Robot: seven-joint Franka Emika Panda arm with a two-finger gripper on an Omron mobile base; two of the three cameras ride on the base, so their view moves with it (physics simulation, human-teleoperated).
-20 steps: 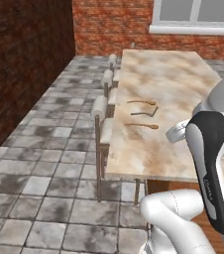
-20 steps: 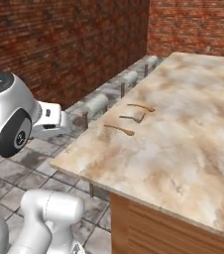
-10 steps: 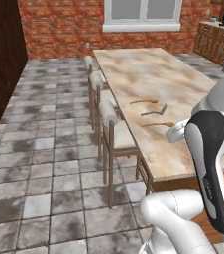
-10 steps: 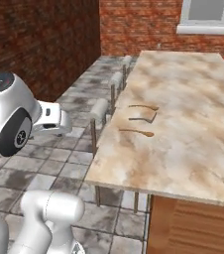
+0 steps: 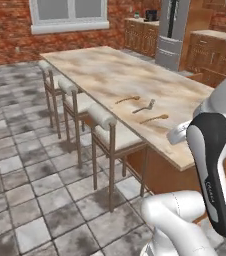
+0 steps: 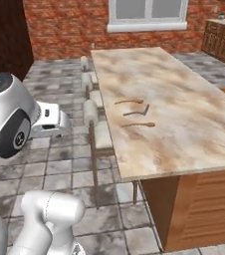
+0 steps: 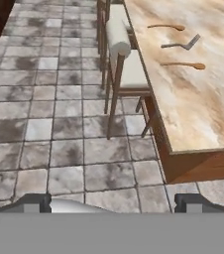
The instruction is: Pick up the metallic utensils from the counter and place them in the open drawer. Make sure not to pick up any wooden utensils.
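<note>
The pincer (image 7: 112,203) hangs well short of the counter (image 6: 184,114), over the tiled floor (image 7: 59,124), its two tips spread wide with nothing between them; three slim utensils lie in a short row near the counter's long edge on the stool side, roughly midway along it, apart from one another; the middle one, a grey metal piece (image 7: 182,44) with an angled head, is the clearest metallic target, also visible in the left base view (image 5: 144,107) and the right base view (image 6: 136,112); the two on either side read brown from here, one at (image 7: 166,27) and one with a rounded end (image 7: 183,64), so which is the wooden spoon and which the knife I cannot tell for certain; no open drawer is identifiable in these views. The step in hand looks like the approach; to do it well, bring the hand over the row, line the tips across the grey piece's thin shaft, keep clear of its brown neighbours and of the stools (image 7: 121,54) tucked under that edge, and confirm material before closing.
</note>
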